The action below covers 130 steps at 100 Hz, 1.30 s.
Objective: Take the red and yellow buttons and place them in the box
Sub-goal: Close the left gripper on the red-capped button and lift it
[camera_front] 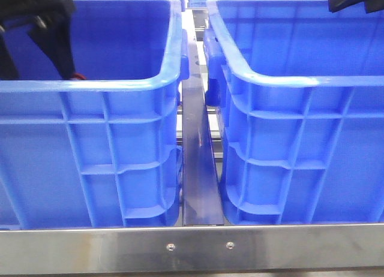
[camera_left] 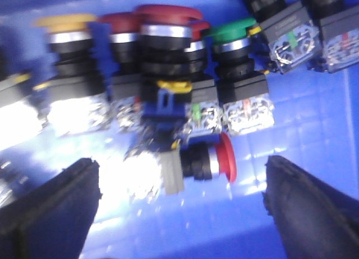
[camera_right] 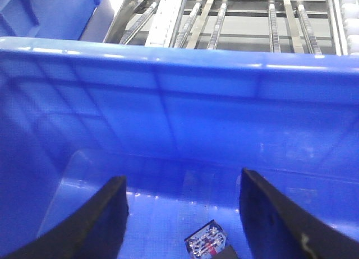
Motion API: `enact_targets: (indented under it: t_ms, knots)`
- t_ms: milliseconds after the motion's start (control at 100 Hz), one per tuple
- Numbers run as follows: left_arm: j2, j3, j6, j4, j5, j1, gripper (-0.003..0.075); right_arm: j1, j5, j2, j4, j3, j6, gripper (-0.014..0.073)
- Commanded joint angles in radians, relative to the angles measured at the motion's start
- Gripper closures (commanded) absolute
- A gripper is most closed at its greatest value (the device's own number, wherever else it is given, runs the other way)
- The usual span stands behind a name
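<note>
Two bright blue crates stood side by side behind a metal rail (camera_front: 198,247), a steel divider strip (camera_front: 200,169) running between them. The left arm (camera_front: 36,25) reached down into the left crate (camera_front: 90,163), while only a dark corner of the right arm (camera_front: 354,1) showed above the right crate (camera_front: 300,163).

Inside the left crate, the left wrist view showed a crowded row of push buttons on the blue floor — a yellow-orange button (camera_left: 66,29) at one end, a dark red button (camera_left: 166,23) with a silver collar close beside it, then a green-capped button (camera_left: 233,37), each sitting on a black body with a clear contact block beneath. One more red button (camera_left: 210,158) lay on its side apart from the row, directly between the fingers of the left gripper (camera_left: 179,208). Those fingers stood spread wide, one on each side of the fallen button and touching nothing (the picture was blurred, so finer detail was lost).

The right gripper (camera_right: 182,214) hung inside the right crate with its fingers likewise parted and nothing between them. Below it, on the crate's floor, lay a single small contact block (camera_right: 206,243) — part of some button, though its cap could not be seen. Conveyor rollers (camera_right: 241,23) showed beyond the crate's far rim.
</note>
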Motion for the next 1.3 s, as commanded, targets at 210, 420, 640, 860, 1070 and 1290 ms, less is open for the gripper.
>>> enact_targets:
  t_ms: [210, 420, 640, 860, 1070, 1290]
  knots:
    - [0.051, -0.036, 0.011, -0.012, -0.119, 0.001, 0.0158, -0.002, -0.008, -0.033, 0.004, -0.027, -0.005, 0.0130]
    - [0.061, -0.036, 0.011, -0.012, -0.187, 0.001, 0.0158, -0.002, -0.008, -0.033, 0.004, -0.027, -0.005, 0.0130]
    - [0.061, -0.036, 0.013, -0.010, -0.194, 0.001, 0.0195, -0.002, -0.008, -0.033, 0.004, -0.027, -0.005, 0.0130]
    - [0.061, -0.036, 0.013, -0.010, -0.194, 0.001, 0.0438, -0.002, -0.009, -0.033, 0.004, -0.027, -0.005, 0.0130]
    - [0.061, -0.036, 0.013, -0.010, -0.197, 0.001, 0.0624, -0.002, -0.009, -0.033, 0.004, -0.027, -0.005, 0.0130]
    - [0.052, -0.036, 0.030, -0.008, -0.198, 0.001, 0.0650, -0.002, -0.009, -0.033, 0.004, -0.027, -0.005, 0.0130]
